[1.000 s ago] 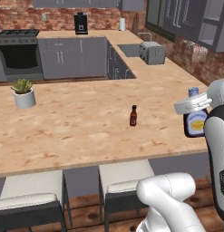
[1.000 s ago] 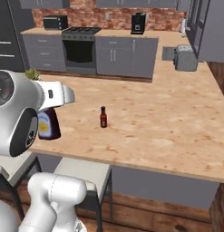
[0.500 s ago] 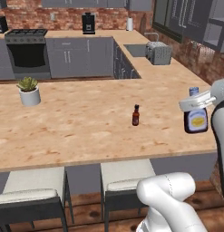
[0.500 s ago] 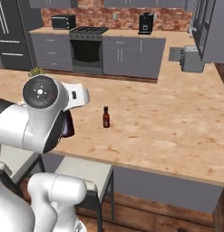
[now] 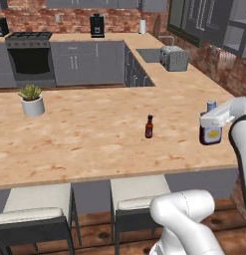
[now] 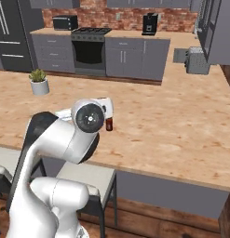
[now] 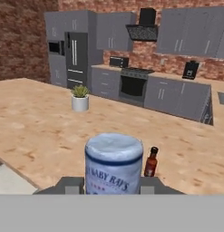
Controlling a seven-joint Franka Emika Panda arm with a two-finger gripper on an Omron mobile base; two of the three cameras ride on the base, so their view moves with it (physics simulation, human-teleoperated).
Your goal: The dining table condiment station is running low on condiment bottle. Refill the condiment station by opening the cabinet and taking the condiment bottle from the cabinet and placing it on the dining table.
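Up off the table (image 5: 94,139), the bottle (image 5: 210,130) hangs upright in the gripper (image 5: 212,117), whose fingers are closed on its neck just below the bluish cap. In the left base view it sits over the table's right end, close to the near edge. The hand view looks along the grip: the bottle's cap (image 7: 114,149) stands right in front of the lens, with lettering readable on the band beneath it, and the two fingertips (image 7: 72,186) flank it at the bottom.

In the right base view the arm's big joint covers the bottle, so nothing of the grip can be checked from there.

Nearest neighbour is a slim red-brown bottle (image 5: 149,126), upright on the tabletop to the left of the held one and well apart from it; it also shows in the right base view (image 6: 109,124) and in the hand view (image 7: 151,161). Between the two bottles the top is bare. Farther left, a potted plant (image 5: 32,100) stands near the far edge, with a wide stretch of bare top between it and the slim bottle.

Two stools (image 5: 36,209) are tucked under the near edge. Beyond the table, a toaster (image 5: 173,58) sits on the side counter (image 5: 191,79), and a stove (image 5: 29,59) stands along the back wall.
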